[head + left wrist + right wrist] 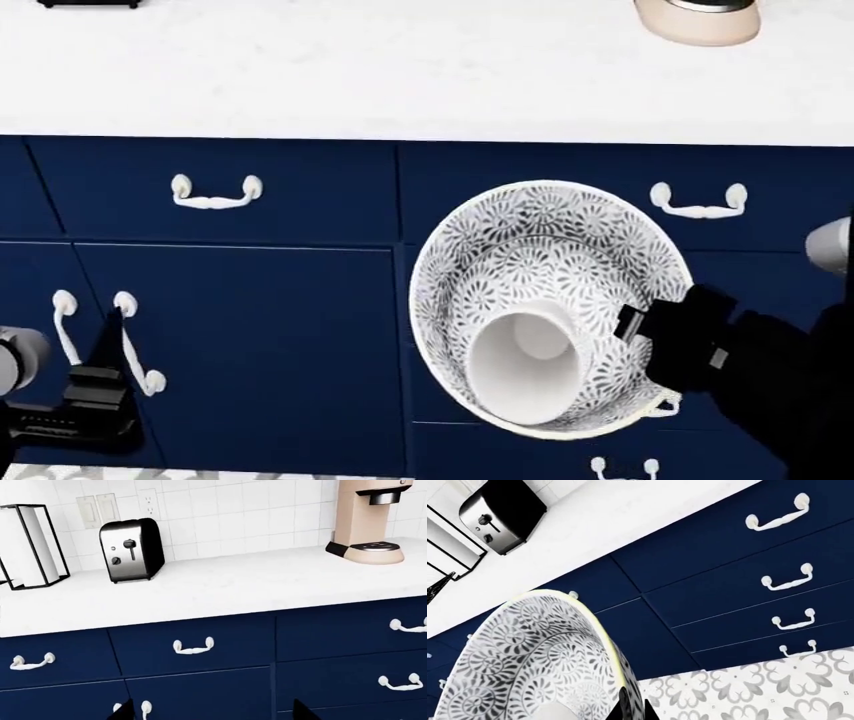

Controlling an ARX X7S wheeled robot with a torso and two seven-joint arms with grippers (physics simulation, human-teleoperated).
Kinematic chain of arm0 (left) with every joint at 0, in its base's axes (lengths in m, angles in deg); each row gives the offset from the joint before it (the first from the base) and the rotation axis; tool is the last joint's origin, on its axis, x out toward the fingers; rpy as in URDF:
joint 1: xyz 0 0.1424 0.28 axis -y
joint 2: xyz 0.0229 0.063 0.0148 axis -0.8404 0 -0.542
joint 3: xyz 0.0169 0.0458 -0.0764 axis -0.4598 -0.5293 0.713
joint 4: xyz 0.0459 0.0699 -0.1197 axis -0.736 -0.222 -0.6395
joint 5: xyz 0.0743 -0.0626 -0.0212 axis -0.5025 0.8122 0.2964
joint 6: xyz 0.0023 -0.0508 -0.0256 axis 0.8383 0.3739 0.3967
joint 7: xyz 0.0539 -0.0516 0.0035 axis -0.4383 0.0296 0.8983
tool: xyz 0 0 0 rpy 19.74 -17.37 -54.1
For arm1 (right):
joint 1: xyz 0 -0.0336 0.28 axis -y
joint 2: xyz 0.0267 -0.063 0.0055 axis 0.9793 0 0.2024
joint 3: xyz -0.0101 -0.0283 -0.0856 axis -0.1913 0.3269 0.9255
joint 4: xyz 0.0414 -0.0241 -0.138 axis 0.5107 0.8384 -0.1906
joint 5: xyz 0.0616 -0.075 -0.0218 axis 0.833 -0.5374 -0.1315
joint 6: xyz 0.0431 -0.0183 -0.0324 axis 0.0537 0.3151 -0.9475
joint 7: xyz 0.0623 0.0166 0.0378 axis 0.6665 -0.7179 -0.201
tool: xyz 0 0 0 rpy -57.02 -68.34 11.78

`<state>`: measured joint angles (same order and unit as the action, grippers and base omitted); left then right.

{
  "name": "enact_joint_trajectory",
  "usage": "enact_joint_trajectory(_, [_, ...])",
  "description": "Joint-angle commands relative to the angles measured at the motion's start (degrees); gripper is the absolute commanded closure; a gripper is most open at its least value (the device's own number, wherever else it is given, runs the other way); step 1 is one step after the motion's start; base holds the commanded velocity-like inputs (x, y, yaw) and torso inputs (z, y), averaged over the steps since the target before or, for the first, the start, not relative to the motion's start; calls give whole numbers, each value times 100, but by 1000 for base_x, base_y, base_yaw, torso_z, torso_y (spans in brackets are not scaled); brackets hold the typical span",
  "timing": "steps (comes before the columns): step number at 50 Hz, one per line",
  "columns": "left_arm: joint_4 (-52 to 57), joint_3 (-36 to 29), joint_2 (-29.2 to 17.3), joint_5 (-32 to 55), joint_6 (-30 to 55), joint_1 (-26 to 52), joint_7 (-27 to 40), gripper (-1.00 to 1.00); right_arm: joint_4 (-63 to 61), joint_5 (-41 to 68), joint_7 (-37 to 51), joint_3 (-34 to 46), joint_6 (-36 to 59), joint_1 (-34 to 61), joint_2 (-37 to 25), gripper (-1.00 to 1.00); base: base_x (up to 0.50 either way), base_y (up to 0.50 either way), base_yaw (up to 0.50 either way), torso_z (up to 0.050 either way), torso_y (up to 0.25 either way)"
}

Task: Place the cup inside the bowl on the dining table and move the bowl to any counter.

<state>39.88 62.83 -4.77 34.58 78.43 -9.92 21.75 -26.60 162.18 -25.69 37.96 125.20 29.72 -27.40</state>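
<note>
We carry the bowl [547, 300] in our right gripper [651, 335], pinched on its rim, with the cup [525, 365] inside. It hangs before the cabinets, below the counter [400, 70]. Setting down remains. Left gripper's [94, 400] state unclear.

My head camera looks steeply down on the counter [400, 70] edge and navy cabinets [240, 330]. My left wrist camera faces the same counter [220, 585] level, from farther back; the right wrist camera, tilted, sits close against the bowl [540, 655], sharing the toaster [500, 515].
</note>
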Motion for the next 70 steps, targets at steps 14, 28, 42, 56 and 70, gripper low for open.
enact_joint_trajectory(14, [-808, -166, -76, 121, 342, 1072, -458, -100, 1748, -427, -206, 942, 850, 2241, 554, 100, 8, 0, 0, 0, 0])
enact_joint_trajectory(28, [-870, -248, -33, 6, 202, 1004, -528, -100, 2152, -876, -645, 1222, 723, 2434, 832, 100, 253, 2, 0, 0, 1])
enact_joint_trajectory(42, [-921, -304, 10, -90, 68, 927, -567, -100, 2111, -839, -733, 1176, 573, 2249, 904, 100, 495, 4, 0, 0, 2])
enact_joint_trajectory(56, [-899, -283, -31, -72, 26, 884, -591, -100, 2020, -763, -751, 1140, 522, 2227, 971, 100, 500, 4, 0, 0, 2])
enact_joint_trajectory(70, [-886, -265, -65, -33, 23, 892, -598, -100, 1917, -659, -692, 1111, 445, 1990, 1049, 100, 500, 4, 0, 0, 2])
